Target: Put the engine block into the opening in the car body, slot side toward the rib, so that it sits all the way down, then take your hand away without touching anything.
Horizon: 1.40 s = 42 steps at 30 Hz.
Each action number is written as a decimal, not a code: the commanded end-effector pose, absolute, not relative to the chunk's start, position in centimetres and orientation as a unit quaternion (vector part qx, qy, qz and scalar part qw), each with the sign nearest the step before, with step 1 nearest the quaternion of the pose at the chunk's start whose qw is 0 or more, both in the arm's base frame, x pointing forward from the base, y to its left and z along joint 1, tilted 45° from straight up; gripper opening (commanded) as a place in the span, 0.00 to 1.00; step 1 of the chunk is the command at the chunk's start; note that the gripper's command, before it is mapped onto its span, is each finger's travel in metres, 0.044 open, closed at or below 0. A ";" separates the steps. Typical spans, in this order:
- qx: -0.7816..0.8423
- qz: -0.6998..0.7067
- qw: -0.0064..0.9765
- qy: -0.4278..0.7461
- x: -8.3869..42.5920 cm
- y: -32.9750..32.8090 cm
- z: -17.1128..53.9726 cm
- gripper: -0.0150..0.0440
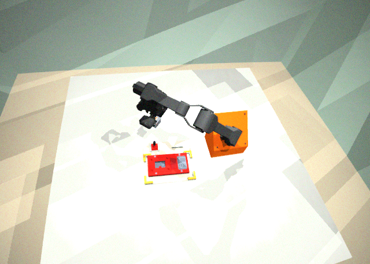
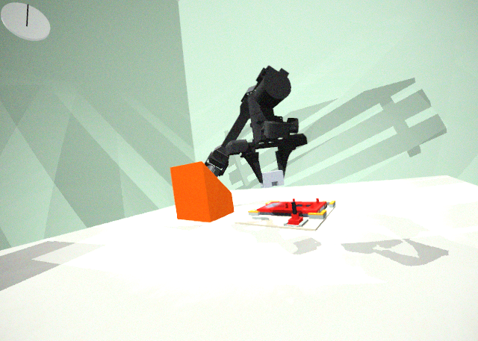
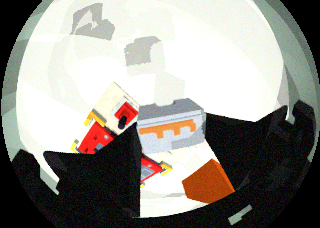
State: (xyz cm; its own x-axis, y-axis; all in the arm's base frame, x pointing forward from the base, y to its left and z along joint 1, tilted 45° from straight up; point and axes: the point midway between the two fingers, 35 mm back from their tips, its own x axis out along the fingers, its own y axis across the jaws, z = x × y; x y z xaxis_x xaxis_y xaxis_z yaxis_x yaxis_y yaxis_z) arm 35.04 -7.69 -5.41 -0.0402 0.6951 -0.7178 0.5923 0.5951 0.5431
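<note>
My gripper (image 1: pixel 155 121) (image 2: pixel 272 176) (image 3: pixel 168 122) is shut on the light grey engine block (image 1: pixel 157 122) (image 2: pixel 269 174) (image 3: pixel 172 142), which has an orange marking on one face. A small notch shows low on its face in the exterior view. The block is held in the air, off to the lever side of the red car body (image 1: pixel 167 170) (image 2: pixel 278 210) (image 3: pixel 93 139). In the wrist view the block is turned at an angle to the body. The body's opening (image 1: pixel 160 163) is uncovered, with a small notched shape at its lower edge. The fingers partly hide the body in the wrist view.
The car body lies between yellow corner pieces (image 1: pixel 147 181) (image 2: pixel 317 214) on a pale base plate (image 1: pixel 171 180) (image 3: pixel 112 95). A red stand with a black lever (image 1: pixel 154 147) (image 2: pixel 295 219) (image 3: pixel 124 114) rises beside it. The orange box (image 1: pixel 234 119) (image 2: pixel 190 195) (image 3: pixel 206 183) carries the arm's base.
</note>
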 end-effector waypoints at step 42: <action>-0.049 0.538 0.690 0.482 34.9 -7.5 -6.3 0.25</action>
State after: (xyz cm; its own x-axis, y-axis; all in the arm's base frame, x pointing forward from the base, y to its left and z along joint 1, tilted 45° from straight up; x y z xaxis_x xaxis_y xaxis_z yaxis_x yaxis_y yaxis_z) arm 34.98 -7.54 -6.10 -0.0412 0.6944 -0.7184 -0.7344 0.4665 0.4930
